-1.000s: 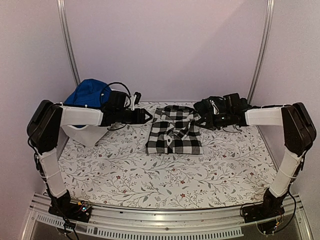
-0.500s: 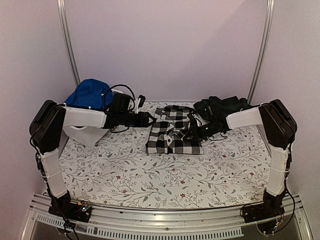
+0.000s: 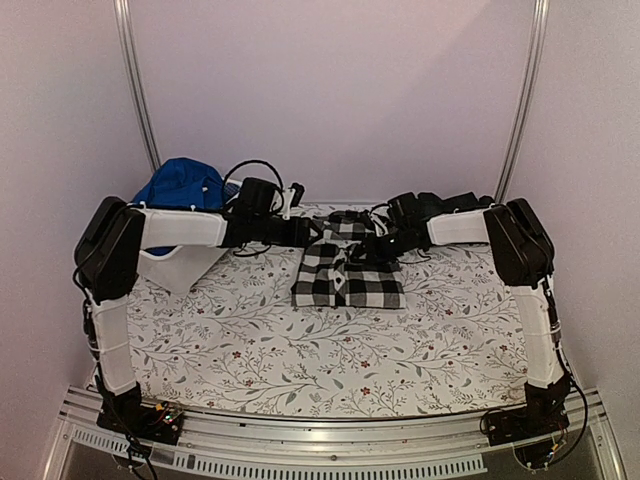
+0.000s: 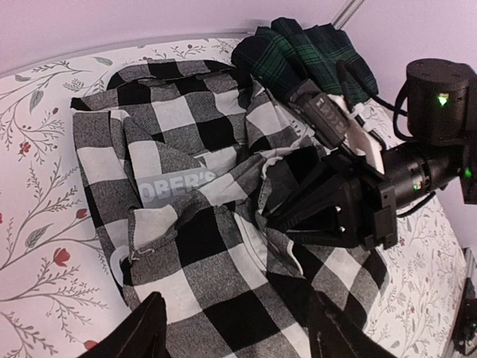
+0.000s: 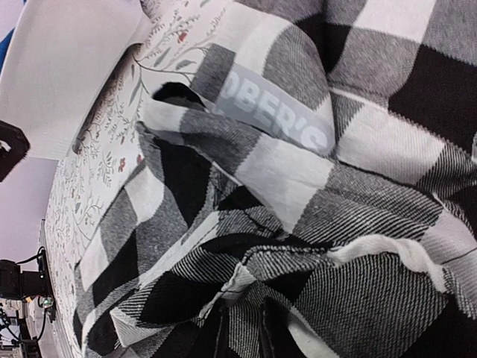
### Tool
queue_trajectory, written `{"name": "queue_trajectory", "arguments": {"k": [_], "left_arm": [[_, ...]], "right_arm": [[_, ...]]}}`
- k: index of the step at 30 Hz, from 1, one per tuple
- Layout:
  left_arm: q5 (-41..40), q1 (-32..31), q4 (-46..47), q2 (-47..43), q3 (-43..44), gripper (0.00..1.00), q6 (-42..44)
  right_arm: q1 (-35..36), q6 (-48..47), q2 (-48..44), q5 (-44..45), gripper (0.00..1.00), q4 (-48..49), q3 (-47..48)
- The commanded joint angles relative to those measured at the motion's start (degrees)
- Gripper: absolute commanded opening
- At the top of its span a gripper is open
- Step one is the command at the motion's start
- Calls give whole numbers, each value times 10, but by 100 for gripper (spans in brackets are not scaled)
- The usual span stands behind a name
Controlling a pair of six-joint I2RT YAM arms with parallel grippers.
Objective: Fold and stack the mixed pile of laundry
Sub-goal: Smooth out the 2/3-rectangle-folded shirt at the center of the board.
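The black-and-white checked shirt (image 3: 345, 278) lies folded at the table's middle back, its grey label (image 4: 175, 186) facing up. My right gripper (image 5: 250, 333) is shut on a raised fold of that shirt (image 5: 298, 224) near its right side; in the top view it sits at the shirt's upper right (image 3: 373, 250). My left gripper (image 4: 242, 328) hovers open over the shirt's left part, at its upper left corner in the top view (image 3: 305, 233). The dark green-navy tartan garment (image 3: 445, 208) lies bunched behind the right arm. The bright blue garment (image 3: 180, 185) sits at the back left.
A white tub (image 3: 170, 268) stands at the left under the blue garment, beside the left arm. The floral tablecloth (image 3: 330, 350) covers the table. Metal frame posts (image 3: 520, 100) rise at both back corners, with a wall close behind.
My right arm swung left from the tartan garment onto the checked shirt and pinched a fold of it. My left gripper moved right to the shirt's edge, still open.
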Motion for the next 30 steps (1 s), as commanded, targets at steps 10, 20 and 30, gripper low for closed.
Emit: {"name": "queue_trajectory", "arguments": {"k": [10,20,30], "left_arm": [[-72,-44,-147,125,173,54,40],[-83,-72,-216,227,293,54,73],[-82,-88,-248,288,374,66,91]], "right_arm": [[-33,7,-27,2,17,37,-99],[-33,19,-21,-22,19,50,-92],[-34,29,-14,-46,20,64,-94]]}}
